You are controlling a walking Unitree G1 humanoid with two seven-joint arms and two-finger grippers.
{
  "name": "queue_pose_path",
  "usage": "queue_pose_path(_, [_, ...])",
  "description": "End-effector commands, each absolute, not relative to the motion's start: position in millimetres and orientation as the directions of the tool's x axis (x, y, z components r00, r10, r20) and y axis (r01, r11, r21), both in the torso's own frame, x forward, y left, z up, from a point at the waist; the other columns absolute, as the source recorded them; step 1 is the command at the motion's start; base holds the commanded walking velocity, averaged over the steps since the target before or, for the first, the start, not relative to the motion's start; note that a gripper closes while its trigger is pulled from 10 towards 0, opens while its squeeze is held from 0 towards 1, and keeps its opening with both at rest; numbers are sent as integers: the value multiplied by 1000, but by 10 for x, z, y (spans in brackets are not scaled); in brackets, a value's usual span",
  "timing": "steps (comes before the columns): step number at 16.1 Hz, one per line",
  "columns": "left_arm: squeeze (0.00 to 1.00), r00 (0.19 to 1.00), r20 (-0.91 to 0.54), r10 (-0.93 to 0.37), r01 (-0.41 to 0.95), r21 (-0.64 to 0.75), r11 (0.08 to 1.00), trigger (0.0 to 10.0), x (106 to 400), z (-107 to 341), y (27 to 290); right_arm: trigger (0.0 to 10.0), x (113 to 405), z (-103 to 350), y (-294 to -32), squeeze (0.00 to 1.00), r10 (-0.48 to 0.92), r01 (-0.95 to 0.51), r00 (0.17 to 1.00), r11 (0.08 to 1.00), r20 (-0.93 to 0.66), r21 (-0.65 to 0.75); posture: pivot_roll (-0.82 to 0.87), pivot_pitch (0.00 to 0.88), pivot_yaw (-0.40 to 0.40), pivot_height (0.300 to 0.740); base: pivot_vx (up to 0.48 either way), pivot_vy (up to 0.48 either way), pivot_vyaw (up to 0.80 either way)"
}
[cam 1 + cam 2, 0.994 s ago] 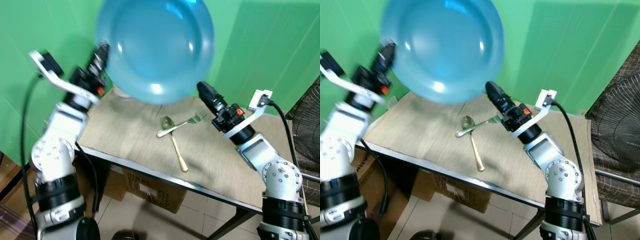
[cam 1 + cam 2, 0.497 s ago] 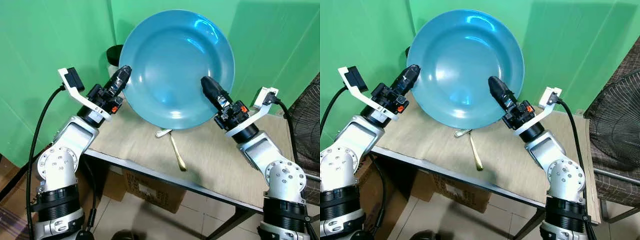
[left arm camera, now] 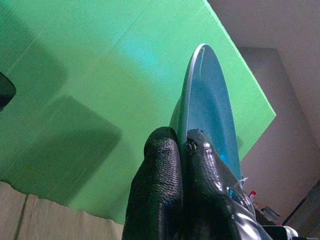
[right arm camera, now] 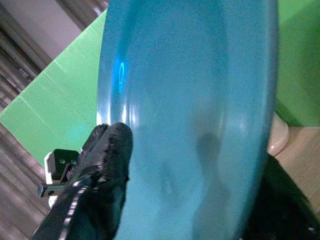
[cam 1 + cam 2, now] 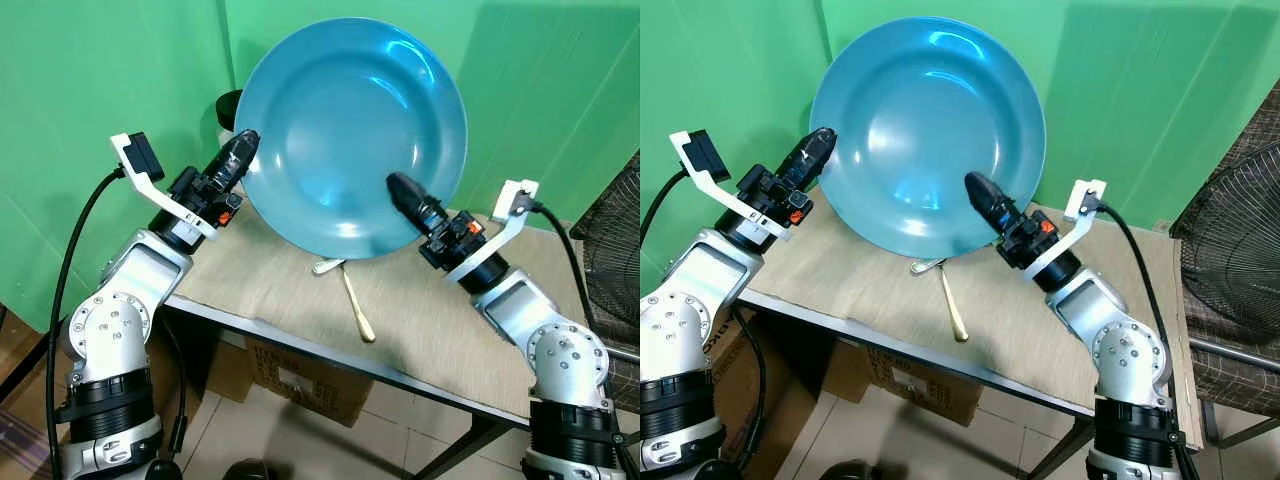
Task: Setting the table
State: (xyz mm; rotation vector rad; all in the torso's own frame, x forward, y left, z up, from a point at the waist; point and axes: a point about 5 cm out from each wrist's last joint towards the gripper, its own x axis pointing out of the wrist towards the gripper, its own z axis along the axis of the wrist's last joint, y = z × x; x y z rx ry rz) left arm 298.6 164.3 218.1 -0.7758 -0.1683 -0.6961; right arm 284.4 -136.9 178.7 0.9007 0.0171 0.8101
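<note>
A large blue plate (image 5: 350,130) is held up above the table, tilted with its hollow face toward me. My left gripper (image 5: 243,148) is shut on the plate's left rim, and the left wrist view shows its fingertips (image 3: 170,150) pinching the rim edge-on. My right gripper (image 5: 398,187) lies against the lower right of the plate's face. In the right wrist view the plate (image 4: 190,100) is very close, with the left gripper (image 4: 112,132) at its far rim. A gold spoon (image 5: 358,310) and a fork (image 5: 325,266) lie on the table, partly hidden by the plate.
The wooden table (image 5: 250,260) stands against a green wall. A cardboard box (image 5: 300,375) sits under it. A fan grille (image 5: 615,230) stands at the right. A dark round object (image 5: 228,105) peeks out behind the plate's left rim.
The plate came down and steadied from a blurred swing a second ago. My right gripper reached the plate's face, then its tip slid down and left. The left gripper kept its hold.
</note>
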Motion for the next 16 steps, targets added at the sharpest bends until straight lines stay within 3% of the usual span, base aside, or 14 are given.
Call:
queue_pose_path(1, [0,749,396,-532,656,-559,508,0,3000,2232,1604,0,2834,1817,-1349,0,646,-632,698,352,310,690,85,0,-14,740,0,0,0])
queue_pose_path(16, [0,725,354,-590,685,-460,565,0,3020,2195,1540,0,2862,1734,-1330,0,643,-594,721,384,256,707,81,0,-12,740,0,0,0])
